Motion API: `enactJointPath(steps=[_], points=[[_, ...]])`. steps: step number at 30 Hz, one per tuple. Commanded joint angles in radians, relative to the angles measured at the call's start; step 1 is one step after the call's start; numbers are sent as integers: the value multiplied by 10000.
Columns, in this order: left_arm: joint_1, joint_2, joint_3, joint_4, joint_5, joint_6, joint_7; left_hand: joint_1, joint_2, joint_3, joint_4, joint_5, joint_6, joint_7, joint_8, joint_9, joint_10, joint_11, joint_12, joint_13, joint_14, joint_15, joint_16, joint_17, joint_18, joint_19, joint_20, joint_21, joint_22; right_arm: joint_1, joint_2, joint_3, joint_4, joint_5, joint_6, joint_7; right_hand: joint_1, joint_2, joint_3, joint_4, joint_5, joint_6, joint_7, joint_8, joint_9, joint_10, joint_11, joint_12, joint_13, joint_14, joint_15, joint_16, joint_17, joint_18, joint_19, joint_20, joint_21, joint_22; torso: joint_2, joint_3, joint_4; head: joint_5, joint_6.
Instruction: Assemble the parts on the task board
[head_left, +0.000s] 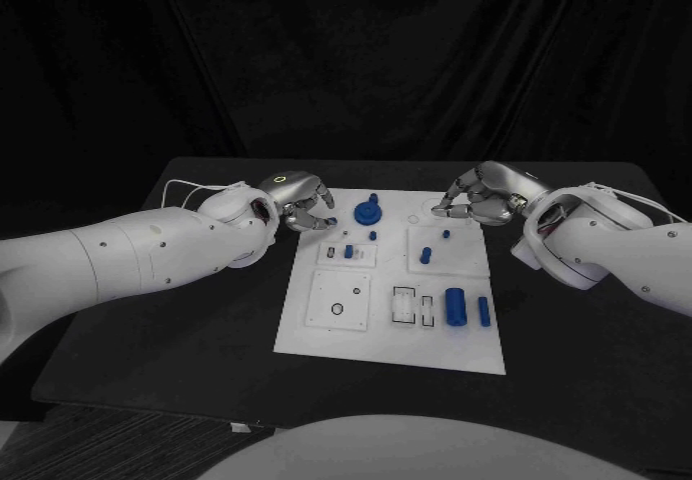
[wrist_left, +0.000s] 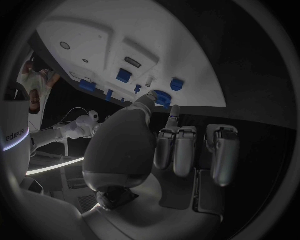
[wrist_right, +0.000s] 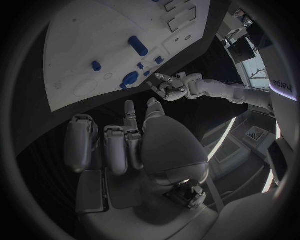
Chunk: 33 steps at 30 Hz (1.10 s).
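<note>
- Left robot hand (head_left: 299, 205): hovers at the far left corner of the task board (head_left: 310, 330), fingers partly curled, holding nothing; thumb and one fingertip point toward the blue round part (head_left: 368, 211).
- Blue round part: stands just beside this hand, toward the board's middle; the left hand is judged nearer.
- Right robot hand (head_left: 483, 197): poised over the far right edge, fingers curled inward, empty.
</note>
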Motion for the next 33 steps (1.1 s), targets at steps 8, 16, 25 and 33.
enactJointPath(steps=[8, 16, 25, 33], points=[[28, 467, 7, -454, -593, 695, -1042, 184, 10, -235, 29, 390, 104, -1, 171, -69, 1034, 67, 25, 2526, 1022, 90, 102, 2679, 5, 887, 31, 78, 2666, 16, -79, 10, 37, -13, 67, -24, 383, 319, 17, -39, -62, 15, 14, -145, 130, 1114, -27, -144, 2318, 851, -86, -148, 1434, 187, -35, -27, -157, 1977, 10, 29, -31, 18, -2], [27, 566, 8, -564, -835, 1177, -1534, 288, 41, -201, -49, 683, 134, -5, 228, -30, 1034, 65, 25, 2526, 1022, 86, 102, 2679, 22, 853, 26, 16, 2644, 8, -84, 9, 22, -13, 110, -33, 370, 316, 10, -23, -69, 15, 17, -148, 129, 1114, -25, -144, 2318, 850, -84, -151, 1428, 188, -36, -25, -159, 1976, -3, 30, -26, 8, -2], [16, 662, 8, -717, -876, 1903, -1623, 374, 43, -175, -152, 843, 186, -26, 308, 54, 1034, 44, 25, 2526, 1022, 69, 102, 2679, 41, 811, 14, -60, 2618, -22, -70, 9, -22, -13, 156, -43, 370, 316, 10, -23, -69, 15, 17, -148, 129, 1114, -25, -144, 2318, 850, -84, -151, 1428, 188, -36, -25, -159, 1976, -5, 28, -11, -13, -2], [-18, 820, 7, -884, -882, 1844, -1194, 656, 201, 31, -405, 1087, 493, -113, 517, 208, 1034, -28, 25, 2526, 1022, 17, 102, 2679, 43, 805, -26, -70, 2616, -29, -63, 9, -17, -13, 162, -45, 370, 316, 10, -23, -69, 15, 17, -148, 129, 1114, -25, -144, 2318, 850, -84, -151, 1428, 188, -36, -25, -159, 1976, -1, 28, -7, -16, -2]])
